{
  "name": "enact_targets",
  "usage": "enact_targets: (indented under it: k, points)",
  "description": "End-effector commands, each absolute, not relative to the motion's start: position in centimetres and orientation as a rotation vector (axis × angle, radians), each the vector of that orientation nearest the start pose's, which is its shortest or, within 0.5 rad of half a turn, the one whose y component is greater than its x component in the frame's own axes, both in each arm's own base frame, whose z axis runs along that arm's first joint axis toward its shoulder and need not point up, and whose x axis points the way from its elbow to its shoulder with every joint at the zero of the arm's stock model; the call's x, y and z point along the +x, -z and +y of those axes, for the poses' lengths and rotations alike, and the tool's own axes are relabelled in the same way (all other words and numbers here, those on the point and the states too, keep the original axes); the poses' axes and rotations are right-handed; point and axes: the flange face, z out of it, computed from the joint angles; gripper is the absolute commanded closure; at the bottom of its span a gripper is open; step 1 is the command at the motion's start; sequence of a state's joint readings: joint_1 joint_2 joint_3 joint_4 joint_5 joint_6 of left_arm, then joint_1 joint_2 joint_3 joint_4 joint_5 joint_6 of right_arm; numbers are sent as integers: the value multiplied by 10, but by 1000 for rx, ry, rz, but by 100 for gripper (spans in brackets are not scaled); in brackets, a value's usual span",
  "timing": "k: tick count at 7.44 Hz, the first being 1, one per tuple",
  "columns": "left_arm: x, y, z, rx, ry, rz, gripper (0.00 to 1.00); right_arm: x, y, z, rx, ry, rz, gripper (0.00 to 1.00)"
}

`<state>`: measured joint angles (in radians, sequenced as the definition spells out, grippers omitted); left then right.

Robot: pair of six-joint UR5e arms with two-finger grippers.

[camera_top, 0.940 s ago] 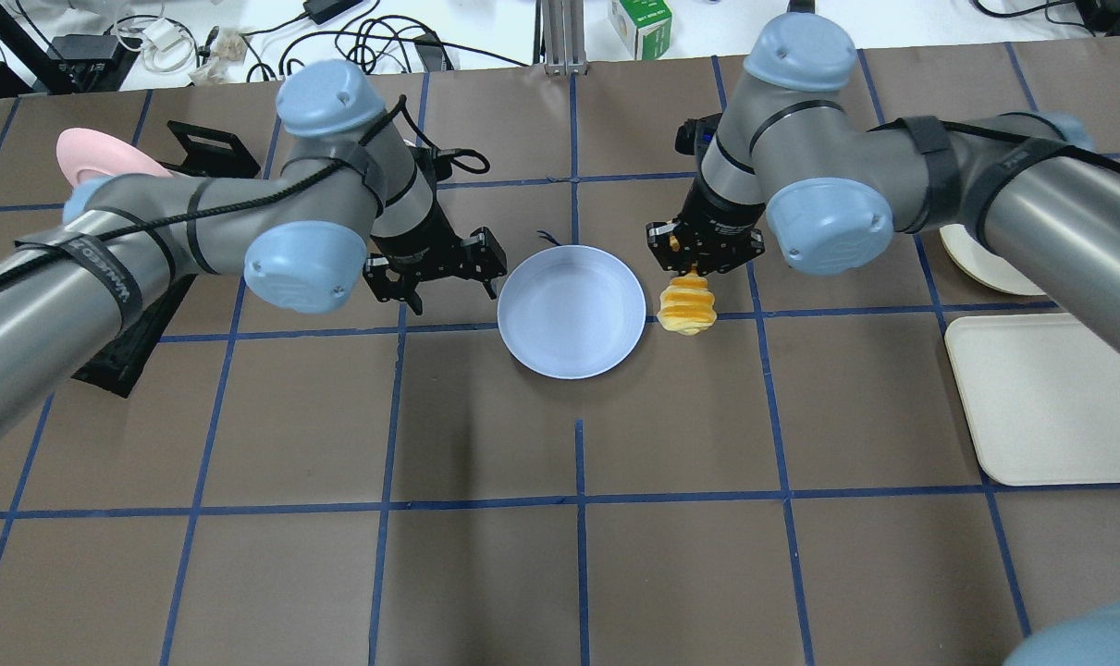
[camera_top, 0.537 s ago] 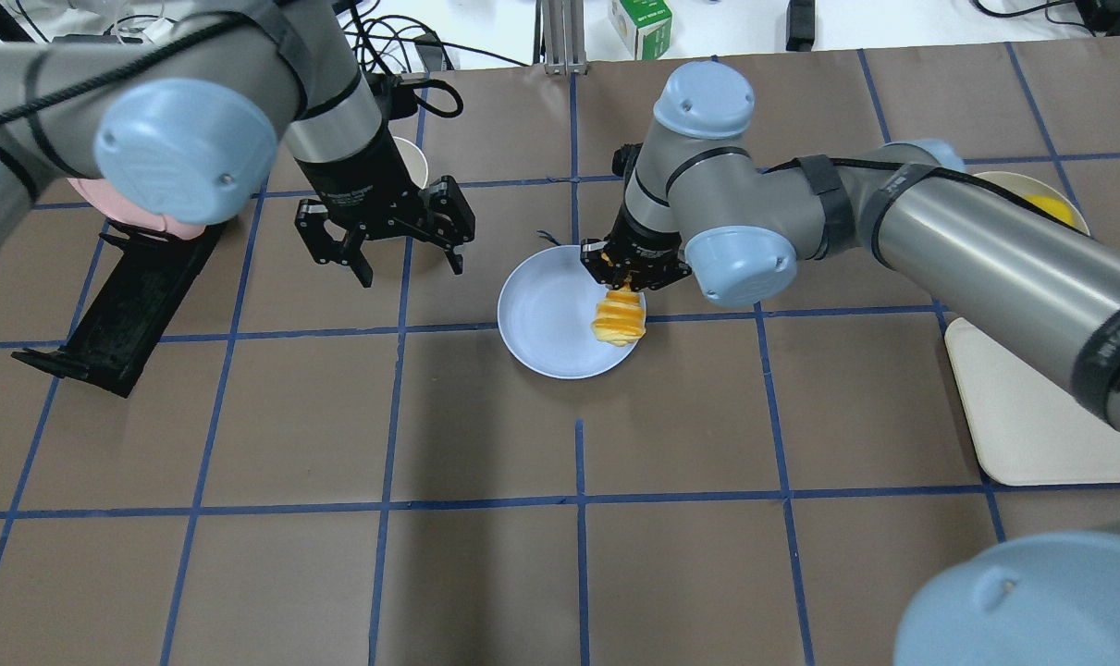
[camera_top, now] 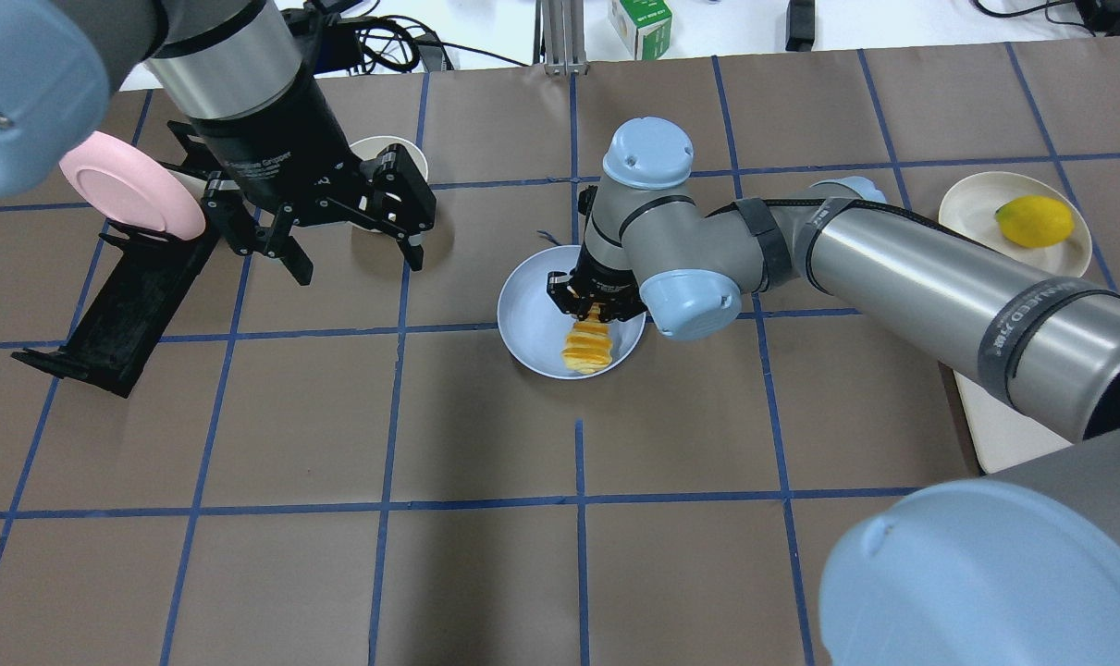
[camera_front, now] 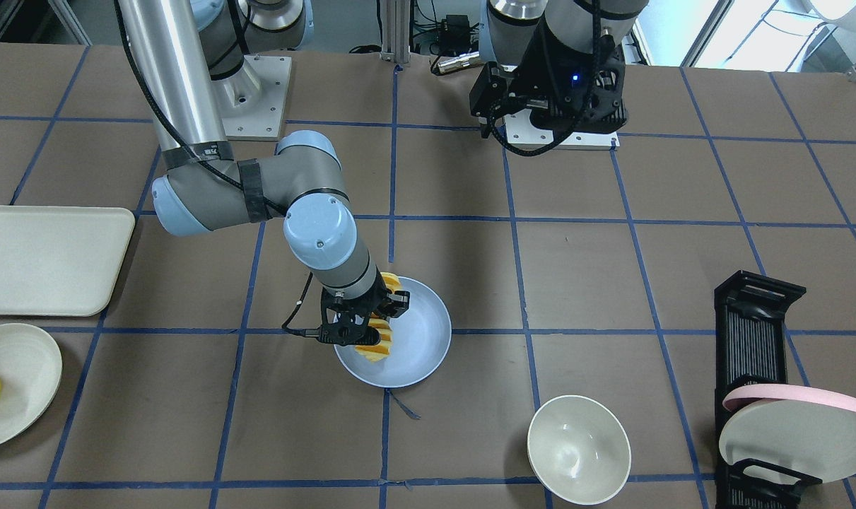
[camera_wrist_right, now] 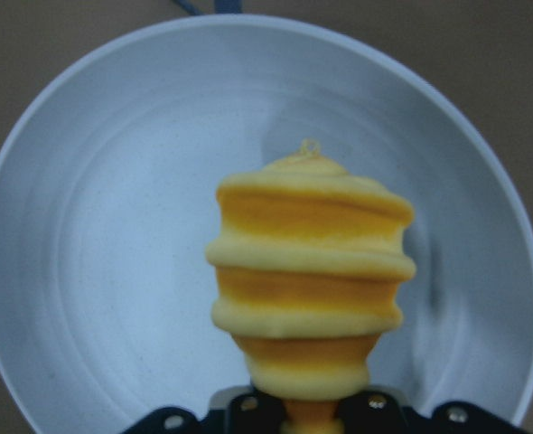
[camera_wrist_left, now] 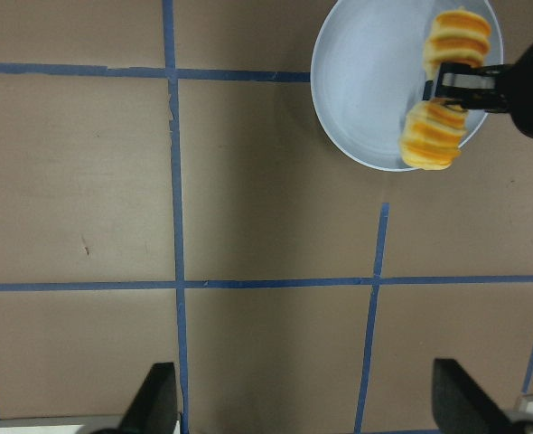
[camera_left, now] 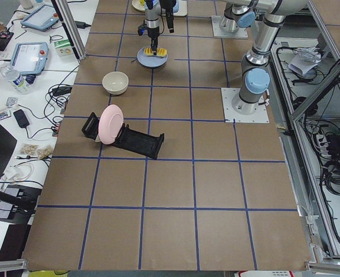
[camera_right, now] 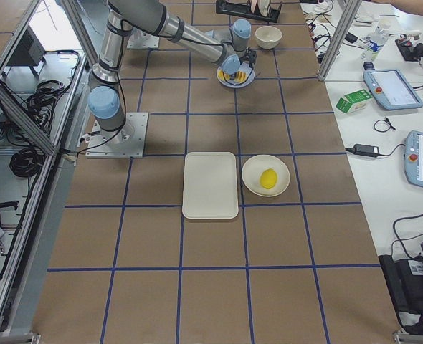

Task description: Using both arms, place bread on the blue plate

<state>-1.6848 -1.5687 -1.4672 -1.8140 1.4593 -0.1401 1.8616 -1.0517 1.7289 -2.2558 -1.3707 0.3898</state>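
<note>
The bread [camera_top: 585,347] is a ridged orange and pale yellow loaf. My right gripper [camera_top: 596,305] is shut on its middle and holds it over the right part of the blue plate [camera_top: 532,314]. The right wrist view shows the bread [camera_wrist_right: 312,271] pointing out over the plate [camera_wrist_right: 113,253]. I cannot tell whether it touches the plate. In the left wrist view the bread [camera_wrist_left: 434,136] reaches the plate's rim [camera_wrist_left: 366,81]. My left gripper [camera_top: 356,259] is open and empty, raised to the back left of the plate, well apart from it.
A white bowl [camera_front: 578,449] stands to the left of the blue plate. A black rack [camera_top: 120,305] with a pink-rimmed plate [camera_top: 129,190] is at the far left. A cream tray [camera_front: 46,258] and a plate with a yellow fruit [camera_top: 1031,222] are on the right.
My right gripper has carried the bread left from beside the blue plate to over it. My left arm has risen and drawn back to the left, away from the plate.
</note>
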Motion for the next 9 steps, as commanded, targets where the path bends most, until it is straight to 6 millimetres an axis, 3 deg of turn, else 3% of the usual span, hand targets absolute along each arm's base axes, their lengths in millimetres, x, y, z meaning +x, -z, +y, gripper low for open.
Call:
enact_targets:
  k: [1,4,6,8,9]
  points:
    - [-192,-522,-449,-68,-231,3226,0,326,-194,-550,141,-68,2941,0]
    - [-190,-518,-453,-3,-239,3228,0,329,-215,-563,140,-17,2932,0]
    - [-191,-512,-459,69,-238,3229,0,306,-264,-589,163,-98,2993,0]
    - [-178,-521,-469,130,-91,3177,0,226,-339,-613,108,-162,3057,0]
    - [-163,-526,-481,123,17,3099,0,168,-365,-618,107,-161,3071,0]
